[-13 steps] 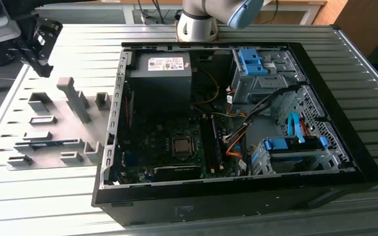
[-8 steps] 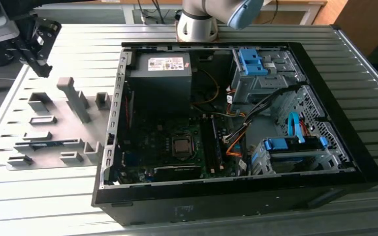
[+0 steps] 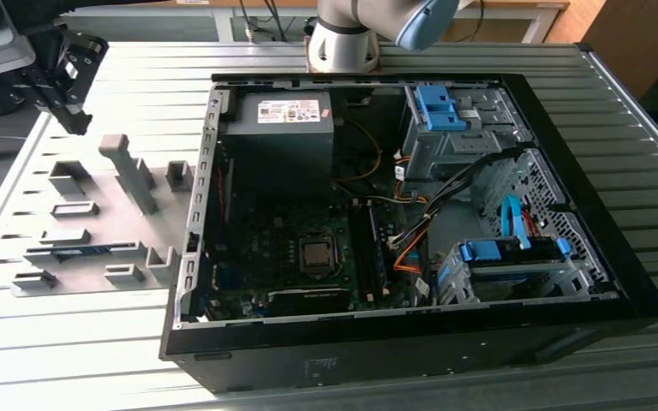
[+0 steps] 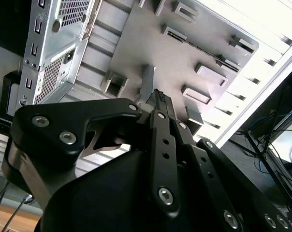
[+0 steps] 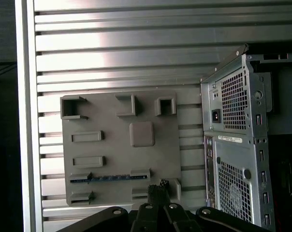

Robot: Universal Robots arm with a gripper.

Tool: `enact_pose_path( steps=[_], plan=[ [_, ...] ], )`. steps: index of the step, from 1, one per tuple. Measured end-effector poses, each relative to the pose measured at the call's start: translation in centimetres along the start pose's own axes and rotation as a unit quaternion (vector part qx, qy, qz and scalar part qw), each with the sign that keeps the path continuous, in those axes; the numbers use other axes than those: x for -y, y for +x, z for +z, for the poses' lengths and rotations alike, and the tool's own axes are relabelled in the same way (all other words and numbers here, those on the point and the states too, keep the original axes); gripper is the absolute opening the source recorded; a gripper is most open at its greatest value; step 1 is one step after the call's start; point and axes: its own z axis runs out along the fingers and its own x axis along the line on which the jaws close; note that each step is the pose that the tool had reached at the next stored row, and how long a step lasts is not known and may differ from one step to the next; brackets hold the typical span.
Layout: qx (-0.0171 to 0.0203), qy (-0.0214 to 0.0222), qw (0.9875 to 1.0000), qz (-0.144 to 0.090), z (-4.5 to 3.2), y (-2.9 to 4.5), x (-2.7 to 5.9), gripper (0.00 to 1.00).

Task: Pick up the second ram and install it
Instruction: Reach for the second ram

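The second ram is a thin blue-green strip lying on edge between low gray holder blocks on the gray fixture plate. In the exterior view the ram sits near the plate's front, at the exterior view's left of the open computer case. My gripper hangs well above the plate's far end, apart from the ram. In both wrist views its black fingertips are drawn together with nothing between them.
A tall gray post and several gray blocks stand on the plate. The case holds the motherboard, a power supply, blue drive brackets and loose cables. The ribbed metal table surrounds everything.
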Motion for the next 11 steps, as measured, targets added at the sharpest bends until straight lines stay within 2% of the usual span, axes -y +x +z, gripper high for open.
enact_pose_path(
  steps=[6,11],
  plan=[
    [0.0,0.0,1.0,0.0,-0.01,0.1,0.01,0.11],
    [0.0,0.0,1.0,0.0,-0.02,0.7,0.05,0.11]
  ],
)
